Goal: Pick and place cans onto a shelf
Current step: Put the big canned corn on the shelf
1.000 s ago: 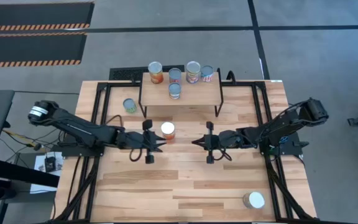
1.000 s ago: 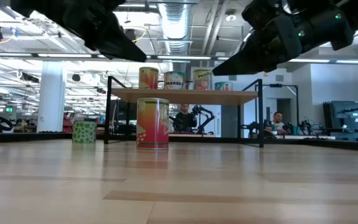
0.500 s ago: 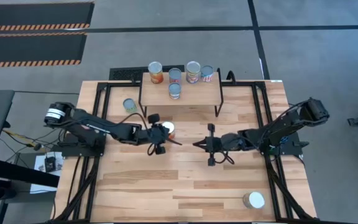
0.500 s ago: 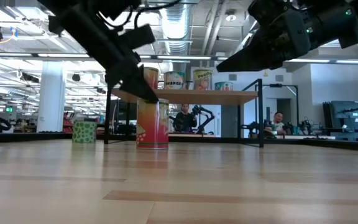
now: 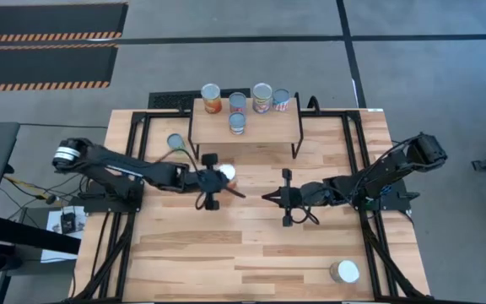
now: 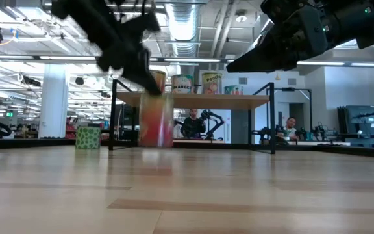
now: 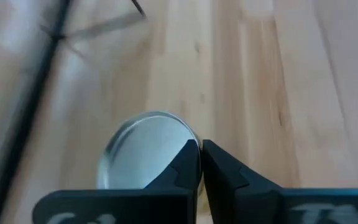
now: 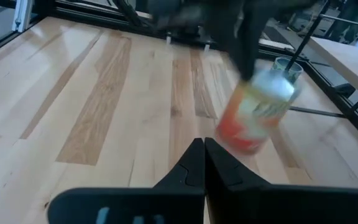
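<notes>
An orange-and-red can (image 5: 226, 173) with a silver top (image 7: 145, 146) hangs in front of the shelf (image 5: 264, 127); it shows blurred and leaning (image 8: 253, 115). My left gripper (image 7: 201, 149) is shut at the can's top, with the thin rim between its fingers. My right gripper (image 5: 266, 196) hangs shut over mid-table, to the right of the can. Several cans (image 5: 237, 123) stand on the shelf's wood top. My left gripper has its fingers shut on the edge of the can's silver top (image 7: 166, 140), coming slanting down from the table's left. The can leans, top toward the shelf, with its base (image 8: 238, 140) just off the table.
A green can (image 5: 175, 142) stands on the table left of the shelf. Another can (image 5: 344, 271) stands near the front right corner. Black frame rails (image 5: 133, 169) run along both sides. Bare wood lies between the grippers and the near edge.
My left gripper has gone toward the table's right and far edge, up to the orange-and-red can, and has tipped further down. The can, upright before, now leans and shows blurred.
</notes>
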{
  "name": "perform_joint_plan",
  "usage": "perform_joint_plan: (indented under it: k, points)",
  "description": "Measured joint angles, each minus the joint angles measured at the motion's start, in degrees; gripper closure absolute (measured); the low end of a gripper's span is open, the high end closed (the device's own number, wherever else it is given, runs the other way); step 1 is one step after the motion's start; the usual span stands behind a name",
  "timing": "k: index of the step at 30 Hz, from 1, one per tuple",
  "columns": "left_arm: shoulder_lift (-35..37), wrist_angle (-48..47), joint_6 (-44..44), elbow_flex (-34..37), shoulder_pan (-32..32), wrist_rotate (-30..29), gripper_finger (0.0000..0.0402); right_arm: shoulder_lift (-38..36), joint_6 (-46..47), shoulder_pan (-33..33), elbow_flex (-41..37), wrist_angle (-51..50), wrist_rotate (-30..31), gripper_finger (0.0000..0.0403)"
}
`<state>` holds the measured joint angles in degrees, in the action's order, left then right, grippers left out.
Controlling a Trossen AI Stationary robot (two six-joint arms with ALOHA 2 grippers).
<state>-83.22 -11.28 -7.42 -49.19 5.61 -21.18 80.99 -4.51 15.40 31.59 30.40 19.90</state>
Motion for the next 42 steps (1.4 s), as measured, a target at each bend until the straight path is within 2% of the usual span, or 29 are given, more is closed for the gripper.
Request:
perform_joint_plan:
  k: [7, 10, 13, 20, 25, 42]
  points:
    - [9.6, -16.2, 0.7, -9.8, -1.7, -5.4, 0.0401, 0.0, 0.0, 0.0, 0.0, 0.1, 0.0, 0.0392]
    - [11.1, -23.5, 0.7, -15.7, -4.2, -8.1, 0.0401, 0.0, 0.0, 0.0, 0.0, 0.3, 0.0, 0.0392]
    - [10.7, -28.0, -0.2, -20.5, -7.9, -8.2, 0.0401, 0.0, 0.0, 0.0, 0.0, 0.4, 0.0, 0.0392]
    - [7.0, -28.7, -2.0, -25.2, -19.2, -2.8, 0.0401, 0.0, 0.2, 0.0, 0.0, 0.5, 0.0, 0.0392]
    - [4.6, -28.9, -2.5, -25.6, -24.3, 0.4, 0.0401, 0.0, 0.1, 0.0, 0.0, 0.2, 0.0, 0.0392]
    - [2.6, -26.2, -2.6, -25.6, -29.7, 4.7, 0.0398, 0.0, 0.4, 0.0, 0.0, 0.1, -0.1, 0.0391]
